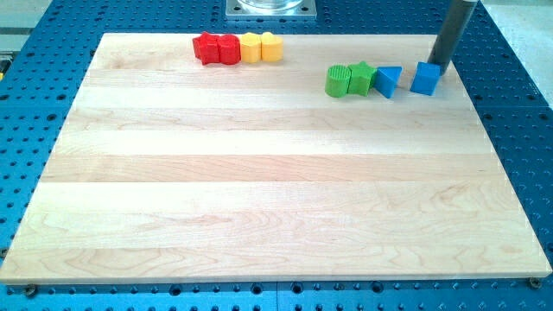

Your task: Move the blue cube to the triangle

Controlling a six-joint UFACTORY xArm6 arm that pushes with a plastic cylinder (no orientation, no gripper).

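My tip (438,66) is seen touching the far right edge of the blue cube (424,78); no hand is fitted, so nothing is grasped. An off-centre push could turn the cube past the blue triangle (388,81) just left. Green blocks (348,79) lie beyond it on the counter (259,190).

View: single camera, mount unrecorded | Position: raised, at 6 o'clock side of wooden board (259,190) | Facing: 12 o'clock, tilted down | Range: whole board framed | Overlap: none.

light: bright, even | shadows: faint, soft | glare: none | focus: slightly soft throughout
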